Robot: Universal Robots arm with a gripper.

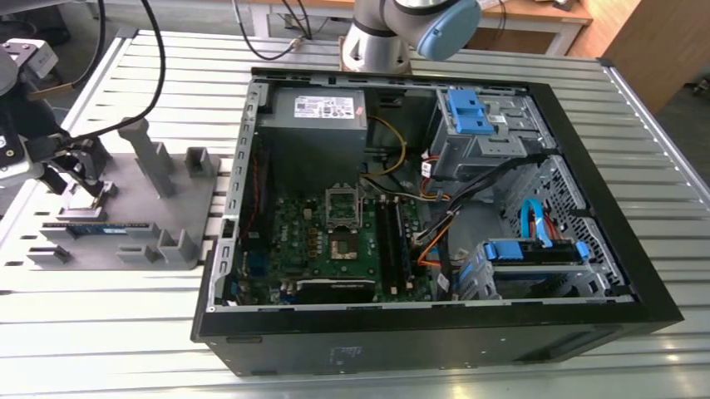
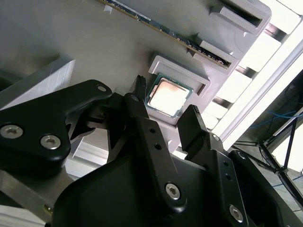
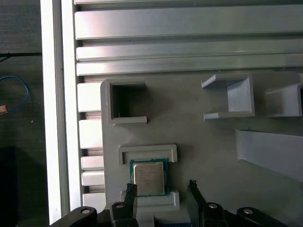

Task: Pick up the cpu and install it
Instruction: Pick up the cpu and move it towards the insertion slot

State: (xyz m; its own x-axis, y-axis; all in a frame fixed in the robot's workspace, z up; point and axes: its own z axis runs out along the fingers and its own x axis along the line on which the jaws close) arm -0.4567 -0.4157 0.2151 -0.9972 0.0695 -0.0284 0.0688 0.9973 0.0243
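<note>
Below your gripper (image 3: 160,184) a ribbed aluminium table (image 1: 111,332), dark floor (image 3: 19,179) just past the table edge beside the gripper, pale wooden desk (image 1: 544,10) and brown wooden panel (image 1: 654,50) well away from it.

We see a slatted metal surface (image 1: 111,332). On it sit a grey fixture plate (image 1: 133,208), at the exterior view's left, and an open black computer case (image 1: 444,337) just beside it, to the right.
</note>
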